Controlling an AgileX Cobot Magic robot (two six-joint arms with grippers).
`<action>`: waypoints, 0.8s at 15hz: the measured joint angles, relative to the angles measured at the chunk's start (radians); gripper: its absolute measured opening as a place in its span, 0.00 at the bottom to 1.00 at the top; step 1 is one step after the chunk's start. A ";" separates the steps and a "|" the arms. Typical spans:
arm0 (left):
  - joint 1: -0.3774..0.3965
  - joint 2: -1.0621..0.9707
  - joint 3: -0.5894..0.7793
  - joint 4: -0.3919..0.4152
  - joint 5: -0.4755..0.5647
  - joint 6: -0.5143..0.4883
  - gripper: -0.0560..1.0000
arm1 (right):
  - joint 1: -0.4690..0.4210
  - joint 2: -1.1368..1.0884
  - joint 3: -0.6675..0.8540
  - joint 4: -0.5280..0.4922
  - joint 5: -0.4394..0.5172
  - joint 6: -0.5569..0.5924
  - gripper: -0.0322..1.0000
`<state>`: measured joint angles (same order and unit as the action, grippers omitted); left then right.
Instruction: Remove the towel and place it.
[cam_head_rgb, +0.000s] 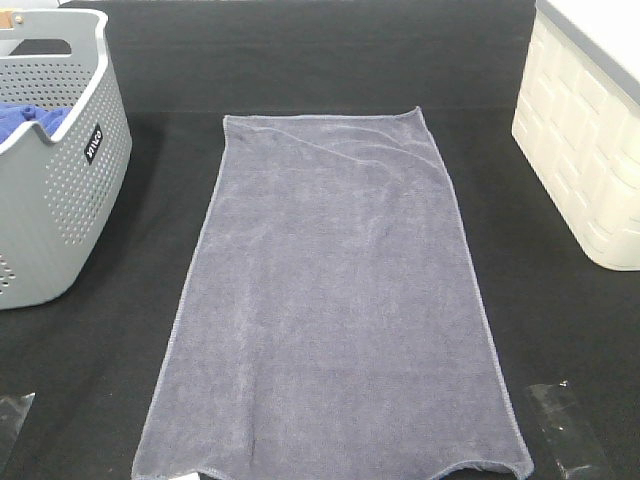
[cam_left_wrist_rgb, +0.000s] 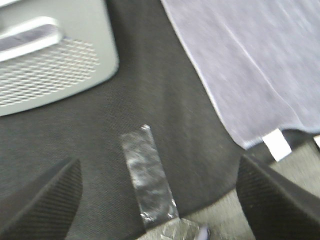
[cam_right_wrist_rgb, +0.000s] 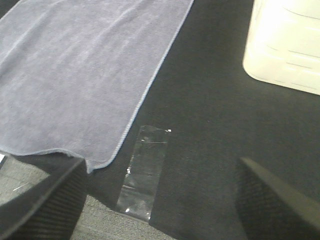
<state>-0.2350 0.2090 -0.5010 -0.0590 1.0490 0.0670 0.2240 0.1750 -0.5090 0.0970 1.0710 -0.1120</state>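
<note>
End effectors (cam_left_wrist_rgb: 159, 200) clear of towel (cam_head_rgb: 330, 300) edges

The grey basket (cam_head_rgb: 55, 160) and the white container (cam_head_rgb: 585, 130) are cut by the picture edges. The left wrist view is blurred.

Exterior high: looks steeply down over the desk (cam_head_rgb: 330, 60), nearly whole towel (cam_head_rgb: 335, 300) in frame. Left wrist, right wrist: low, close, oblique (each shares one near towel corner (cam_left_wrist_rgb: 260, 75) (cam_right_wrist_rgb: 75, 75)).

black jaws, ribbed textured pads (cam_left_wrist_rgb: 45, 200)
</note>
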 joint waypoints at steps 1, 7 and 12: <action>0.032 -0.032 0.000 0.000 0.000 0.000 0.81 | -0.042 0.000 0.000 0.000 0.000 0.000 0.76; 0.208 -0.167 0.000 0.000 0.000 0.000 0.81 | -0.231 -0.094 0.004 0.000 -0.002 0.000 0.76; 0.219 -0.213 0.000 0.000 0.000 0.000 0.81 | -0.233 -0.179 0.004 0.000 -0.002 0.000 0.76</action>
<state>-0.0160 -0.0040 -0.5010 -0.0590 1.0490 0.0670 -0.0090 -0.0040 -0.5050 0.0970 1.0690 -0.1120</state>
